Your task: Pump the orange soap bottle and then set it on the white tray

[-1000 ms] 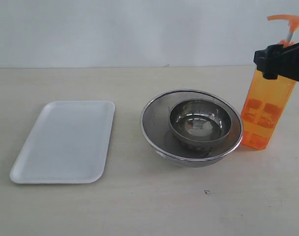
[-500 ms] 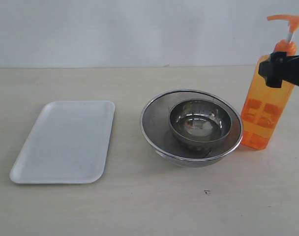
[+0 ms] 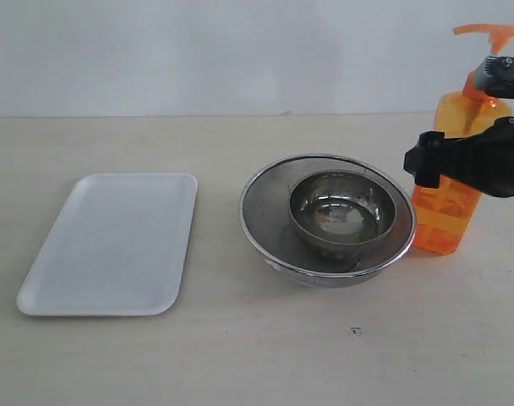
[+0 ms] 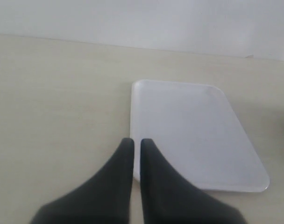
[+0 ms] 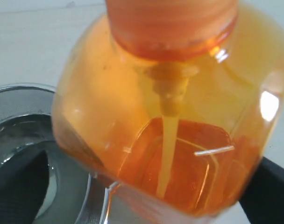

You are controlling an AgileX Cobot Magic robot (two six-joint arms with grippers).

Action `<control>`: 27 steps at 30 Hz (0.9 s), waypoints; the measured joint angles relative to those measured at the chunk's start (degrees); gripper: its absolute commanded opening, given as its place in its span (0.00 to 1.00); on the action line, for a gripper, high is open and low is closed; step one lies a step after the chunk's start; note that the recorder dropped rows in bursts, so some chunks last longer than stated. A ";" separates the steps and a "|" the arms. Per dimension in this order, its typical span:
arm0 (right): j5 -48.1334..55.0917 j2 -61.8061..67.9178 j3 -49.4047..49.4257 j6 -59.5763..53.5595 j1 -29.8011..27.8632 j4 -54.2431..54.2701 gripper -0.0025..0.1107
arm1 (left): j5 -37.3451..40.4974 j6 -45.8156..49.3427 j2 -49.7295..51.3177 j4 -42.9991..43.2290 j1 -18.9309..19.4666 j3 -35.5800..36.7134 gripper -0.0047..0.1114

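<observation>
Right gripper (image 3: 434, 161): 2 black fingers (image 5: 18, 186) straddle the middle of the orange soap bottle (image 3: 447, 222); whether they squeeze it I cannot tell.
Bottle: upright on the table (image 3: 240, 355), pump head raised, just beside the big bowl (image 3: 265, 203).
Left gripper (image 4: 132, 143): fingers closed together, nothing between them, short of the white tray.
Bowls: 2, steel; the small bowl (image 3: 341, 207) sits inside the big one, between bottle and tray.
Tray: flat, well apart from the bottle.
</observation>
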 measured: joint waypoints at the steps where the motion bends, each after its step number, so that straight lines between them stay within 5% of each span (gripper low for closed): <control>1: -0.71 0.13 0.00 -0.38 0.00 0.20 0.86 | 0.00 0.00 0.00 0.00 0.00 0.00 0.08; 27: -5.06 0.23 0.00 -12.05 0.00 7.21 0.86 | 0.00 0.00 0.00 0.00 0.00 0.00 0.08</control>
